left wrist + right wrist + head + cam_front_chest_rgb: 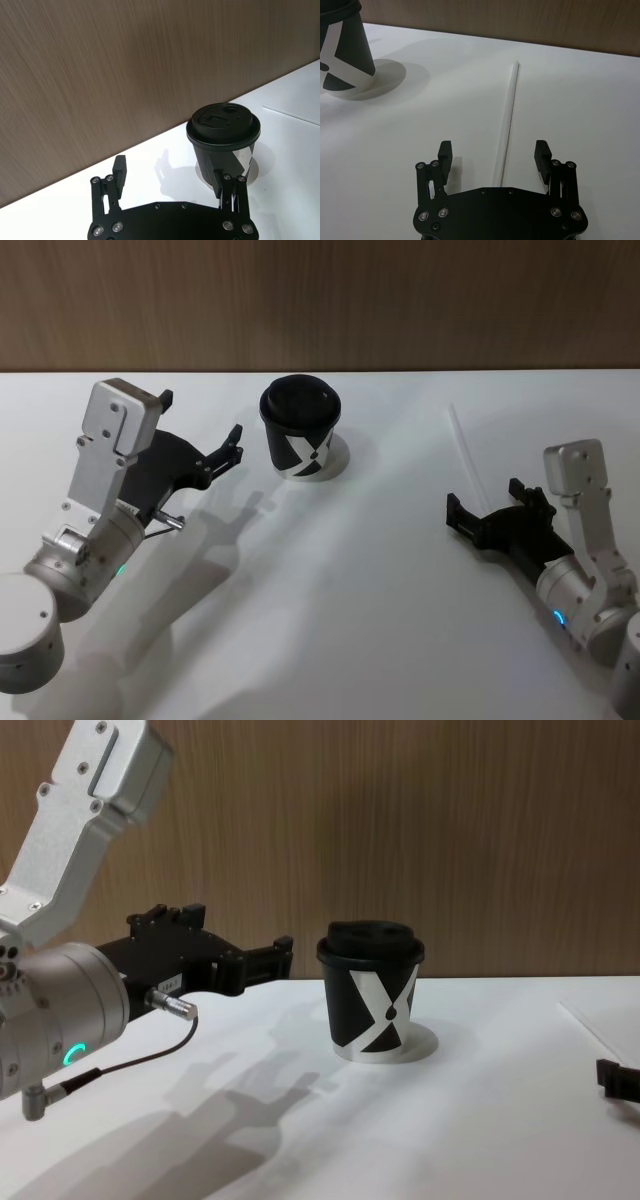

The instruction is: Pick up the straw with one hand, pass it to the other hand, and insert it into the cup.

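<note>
Straw lies flat on the counter, right of the cup, ungrasped. Right hand, spread apart, straddles its near end; next, lower and close. Left hand hovers, likewise spread, beside the cup.

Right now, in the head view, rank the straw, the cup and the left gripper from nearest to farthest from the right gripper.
1. The straw, between the right gripper's open fingers.
2. The cup, mid-table.
3. The left gripper, far left.
</note>
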